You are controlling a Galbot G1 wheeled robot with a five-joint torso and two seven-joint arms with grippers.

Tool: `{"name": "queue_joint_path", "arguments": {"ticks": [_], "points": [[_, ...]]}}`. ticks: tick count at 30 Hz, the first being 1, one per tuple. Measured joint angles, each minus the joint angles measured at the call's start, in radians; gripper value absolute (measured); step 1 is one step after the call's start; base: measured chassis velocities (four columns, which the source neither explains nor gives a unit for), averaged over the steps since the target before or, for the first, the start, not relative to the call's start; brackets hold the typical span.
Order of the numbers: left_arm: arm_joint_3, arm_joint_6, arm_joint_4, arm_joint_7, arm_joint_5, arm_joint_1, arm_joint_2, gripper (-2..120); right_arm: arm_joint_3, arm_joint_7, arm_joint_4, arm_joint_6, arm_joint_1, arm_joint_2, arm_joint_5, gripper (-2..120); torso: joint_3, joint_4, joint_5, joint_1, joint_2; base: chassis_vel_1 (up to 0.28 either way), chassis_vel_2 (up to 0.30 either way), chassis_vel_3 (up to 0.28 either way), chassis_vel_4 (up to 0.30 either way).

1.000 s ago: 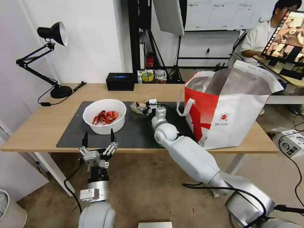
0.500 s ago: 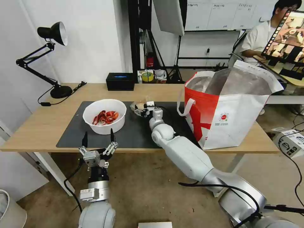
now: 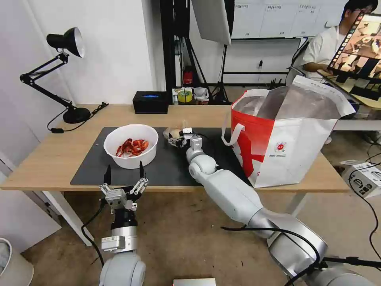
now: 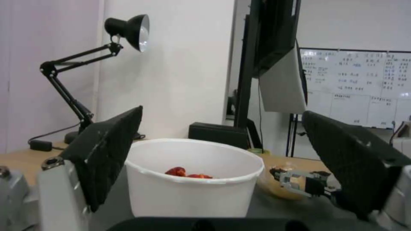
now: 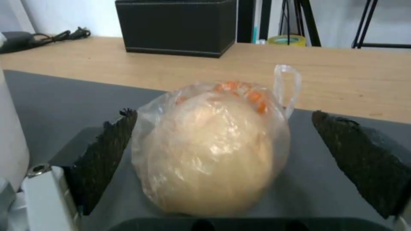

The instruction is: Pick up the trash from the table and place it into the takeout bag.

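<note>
A clear bag with a pale round bun [image 5: 205, 154] lies on the dark mat [image 3: 174, 169]. My right gripper [image 5: 231, 157] is open around it, one finger [image 5: 107, 160] close beside the bag and the other finger [image 5: 364, 163] farther off. In the head view the bun bag [image 3: 173, 132] sits just past the right gripper [image 3: 179, 137]. The white bowl of red crayfish shells [image 3: 131, 145] stands left of it. My left gripper [image 3: 124, 173] hangs open at the table's front edge, facing the bowl [image 4: 192, 179]. The red-and-white takeout bag [image 3: 285, 139] stands open on the right of the table [image 3: 51, 159].
A black rectangular box [image 3: 151, 102] sits at the table's back edge, and a black desk lamp [image 3: 65, 41] at the back left. Bare mat lies between the bowl and the takeout bag, crossed by my right arm [image 3: 226, 186].
My right arm has reached farther forward and left, bringing its open fingers around the bun bag. The left gripper has stayed in place.
</note>
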Motion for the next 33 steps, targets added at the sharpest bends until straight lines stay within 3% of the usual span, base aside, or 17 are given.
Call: {"name": "queue_joint_path", "arguments": {"ticks": [28, 31, 33], "points": [[0.003, -0.001, 0.005, 0.0, 0.001, -0.006, -0.005, 100, 0.004, -0.034, -0.075, 0.01, 0.019, 0.025, -0.019, 99, 0.0, 0.0, 0.0, 0.0, 0.0, 0.0, 0.0, 0.0, 0.0], [0.001, -0.001, 0.005, 0.0, 0.001, -0.006, -0.004, 100, 0.002, -0.035, -0.08, 0.011, 0.023, 0.028, -0.022, 92, 0.0, 0.0, 0.0, 0.0, 0.0, 0.0, 0.0, 0.0, 0.0], [0.001, -0.001, 0.006, 0.0, 0.001, -0.006, -0.004, 100, 0.001, -0.035, -0.088, 0.012, 0.029, 0.032, -0.025, 82, 0.0, 0.0, 0.0, 0.0, 0.0, 0.0, 0.0, 0.0, 0.0]]}}
